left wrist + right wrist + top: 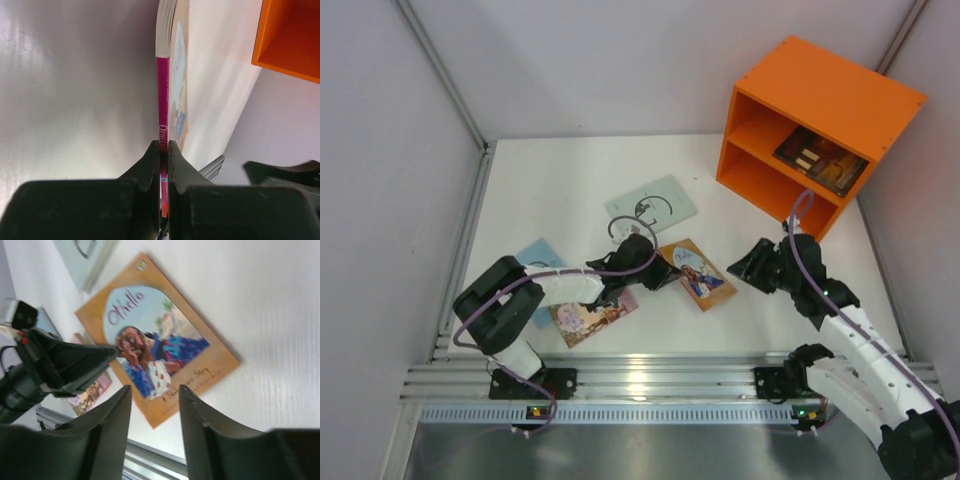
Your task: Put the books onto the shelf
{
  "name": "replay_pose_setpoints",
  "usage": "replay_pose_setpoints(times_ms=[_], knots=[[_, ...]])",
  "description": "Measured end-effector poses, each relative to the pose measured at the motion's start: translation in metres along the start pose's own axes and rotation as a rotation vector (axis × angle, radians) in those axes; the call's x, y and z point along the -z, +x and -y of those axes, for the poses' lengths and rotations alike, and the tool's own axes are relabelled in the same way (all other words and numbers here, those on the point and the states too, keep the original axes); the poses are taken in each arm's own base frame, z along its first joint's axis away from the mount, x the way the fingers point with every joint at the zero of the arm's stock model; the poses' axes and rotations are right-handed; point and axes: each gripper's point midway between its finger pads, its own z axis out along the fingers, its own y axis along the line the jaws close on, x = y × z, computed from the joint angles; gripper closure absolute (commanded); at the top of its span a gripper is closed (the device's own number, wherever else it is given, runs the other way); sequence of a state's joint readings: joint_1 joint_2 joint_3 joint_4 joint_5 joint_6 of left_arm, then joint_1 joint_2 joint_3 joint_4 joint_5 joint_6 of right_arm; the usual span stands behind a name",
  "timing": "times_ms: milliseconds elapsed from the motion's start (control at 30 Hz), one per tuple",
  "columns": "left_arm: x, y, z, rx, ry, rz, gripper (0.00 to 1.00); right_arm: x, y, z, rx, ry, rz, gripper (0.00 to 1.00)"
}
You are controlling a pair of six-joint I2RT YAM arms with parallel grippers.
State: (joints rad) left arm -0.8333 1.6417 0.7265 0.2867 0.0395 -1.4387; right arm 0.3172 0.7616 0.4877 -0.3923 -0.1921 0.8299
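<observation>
Left end effector [164, 150] clenched on the spine of the orange-edged book [700, 275], mid-desk.
Right end effector [154, 402] released, empty, near the book. Advise a level lift, a firm pinch against sagging, then feeding it edge-first into the shelf [820, 95].

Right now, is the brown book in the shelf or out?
In: the brown book lies flat inside the orange shelf, in its upper compartment.
</observation>
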Motion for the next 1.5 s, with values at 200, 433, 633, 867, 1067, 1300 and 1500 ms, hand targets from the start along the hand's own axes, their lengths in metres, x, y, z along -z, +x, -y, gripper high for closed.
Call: replay_pose_setpoints(times_ms=[200,433,633,867,1067,1300,1500], knots=[[0.016,-0.009,0.038,-0.078,-0.009,0.036,1.00,0.039,-0.042,-0.111,0.397,-0.118,0.111,0.45],[0.030,-0.016,0.065,-0.131,-0.054,0.045,1.00,0.051,0.014,-0.173,0.893,-0.213,0.109,0.38],[0.057,-0.022,0.078,-0.149,-0.063,0.071,1.00,0.034,0.049,-0.162,1.200,-0.131,0.123,0.38],[0.083,-0.026,0.096,-0.148,-0.017,0.096,1.00,0.016,0.062,-0.129,1.351,-0.003,0.157,0.39],[0.092,-0.024,0.099,-0.132,0.000,0.087,1.00,0.010,0.054,-0.121,1.387,0.062,0.226,0.78],[0.096,-0.025,0.098,-0.121,0.013,0.091,0.67,0.011,0.045,-0.121,1.414,0.104,0.287,1.00],[0.097,-0.045,0.095,-0.106,0.003,0.113,0.50,0.020,0.042,-0.114,1.418,0.068,0.296,1.00]])
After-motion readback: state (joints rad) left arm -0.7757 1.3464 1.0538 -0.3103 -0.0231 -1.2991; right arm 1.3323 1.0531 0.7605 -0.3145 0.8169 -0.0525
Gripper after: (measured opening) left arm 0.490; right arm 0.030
